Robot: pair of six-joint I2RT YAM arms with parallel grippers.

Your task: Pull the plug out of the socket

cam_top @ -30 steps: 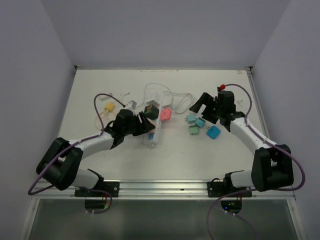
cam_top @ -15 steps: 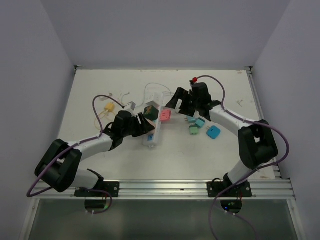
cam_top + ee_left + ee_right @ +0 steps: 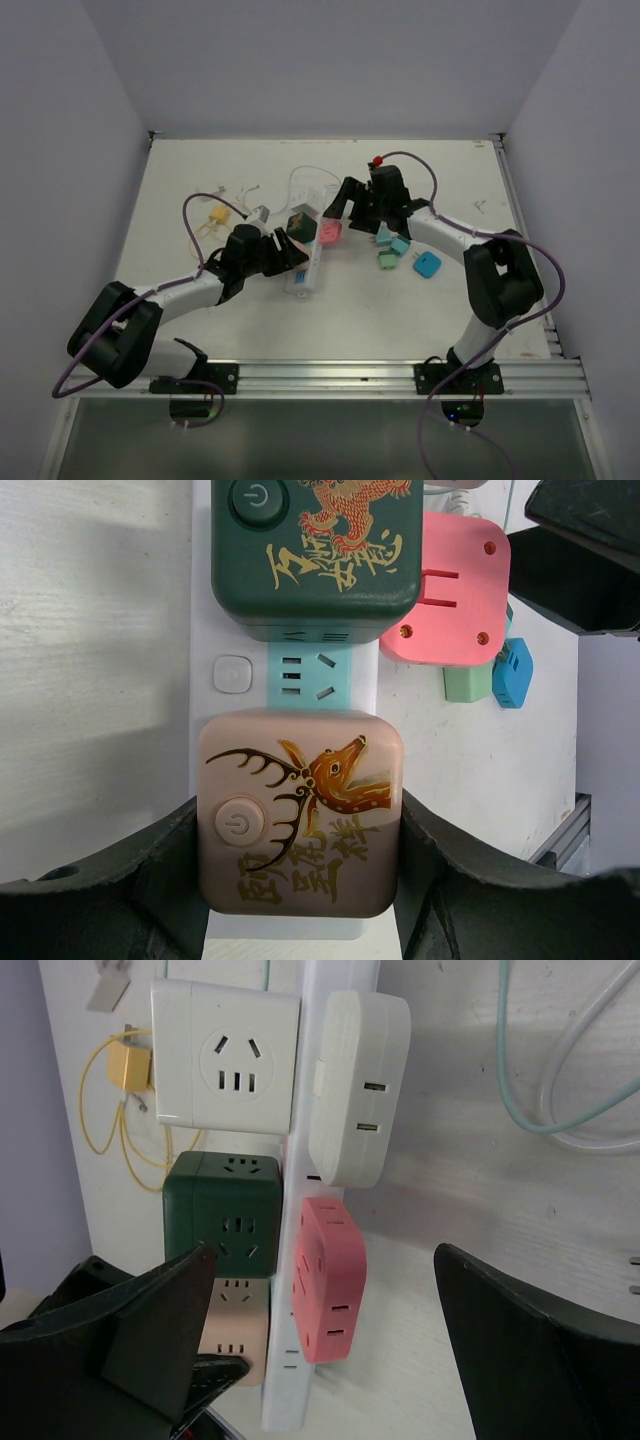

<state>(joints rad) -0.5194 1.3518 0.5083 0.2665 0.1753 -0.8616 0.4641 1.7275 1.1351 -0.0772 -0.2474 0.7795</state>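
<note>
The socket [image 3: 303, 270] is a long white strip [image 3: 290, 675] lying mid-table with cube plugs on it. My left gripper [image 3: 300, 815] is shut on the plug [image 3: 300, 780], a pinkish-beige cube with a deer picture, one finger pressed on each side. A dark green cube plug [image 3: 315, 550] sits one outlet further along. My right gripper [image 3: 322, 1255] hangs open and wide over the strip's far half [image 3: 345, 205]. A pink adapter [image 3: 330, 1275] lies against the strip between its fingers [image 3: 150, 1330] without touching them.
A white cube adapter [image 3: 225, 1060] and a flat white adapter [image 3: 355, 1085] sit at the strip's far end. Loose teal, green and blue adapters [image 3: 400, 247] lie to the right. A yellow plug with its cable [image 3: 217, 213] lies to the left, and white cords [image 3: 300, 180] behind.
My right arm has swung left from the table's right side to over the strip's far half. The left gripper has kept its hold on the beige plug.
</note>
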